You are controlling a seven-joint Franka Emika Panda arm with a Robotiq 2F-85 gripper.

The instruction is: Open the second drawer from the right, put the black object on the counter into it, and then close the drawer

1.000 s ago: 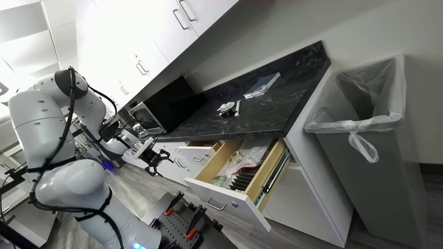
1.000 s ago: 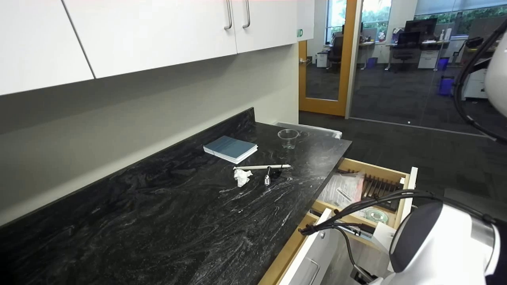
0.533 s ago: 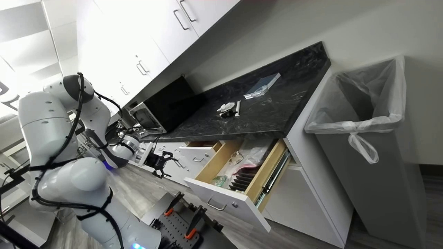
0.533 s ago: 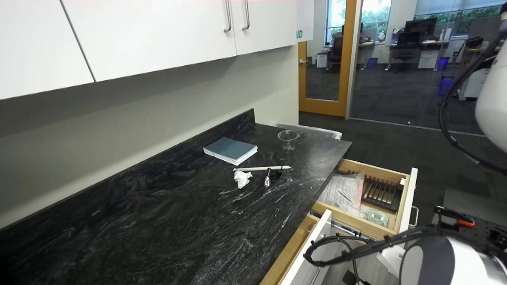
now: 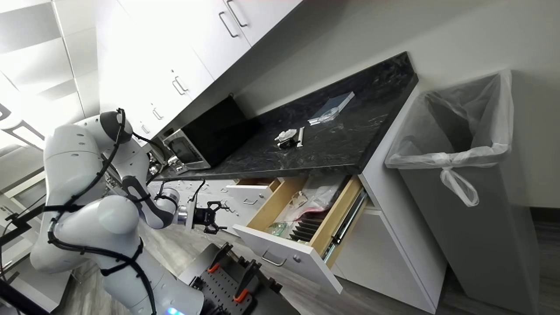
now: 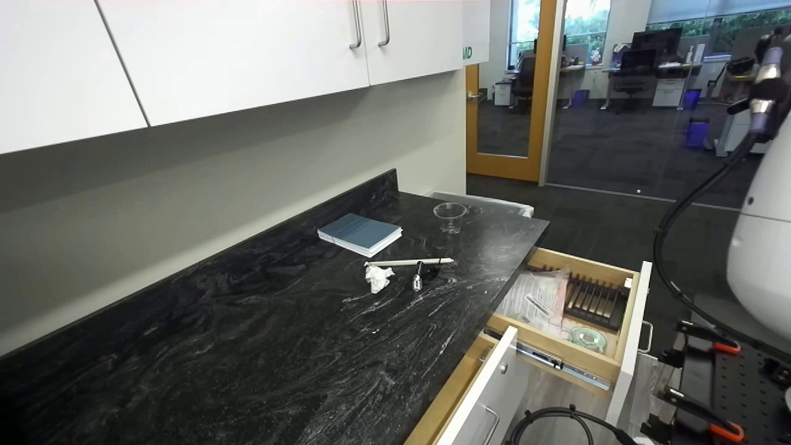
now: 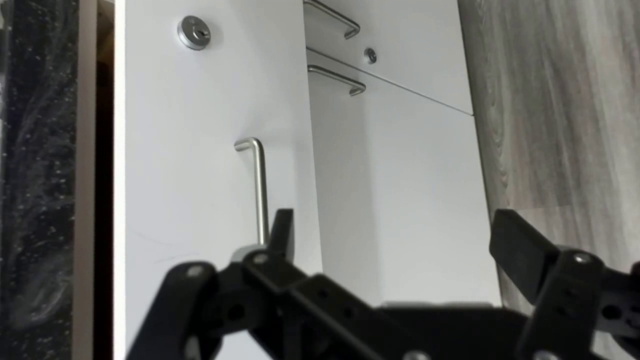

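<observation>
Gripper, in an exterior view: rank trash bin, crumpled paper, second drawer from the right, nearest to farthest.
1. Second drawer from the right: ahead of the gripper, partly open.
2. Crumpled paper: up on the counter.
3. Trash bin: past the counter's end.

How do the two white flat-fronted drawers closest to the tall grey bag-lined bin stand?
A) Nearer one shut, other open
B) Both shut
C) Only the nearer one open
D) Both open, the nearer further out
D: both exterior views show the nearer drawer pulled out well past the second drawer, itself partly open.
</observation>
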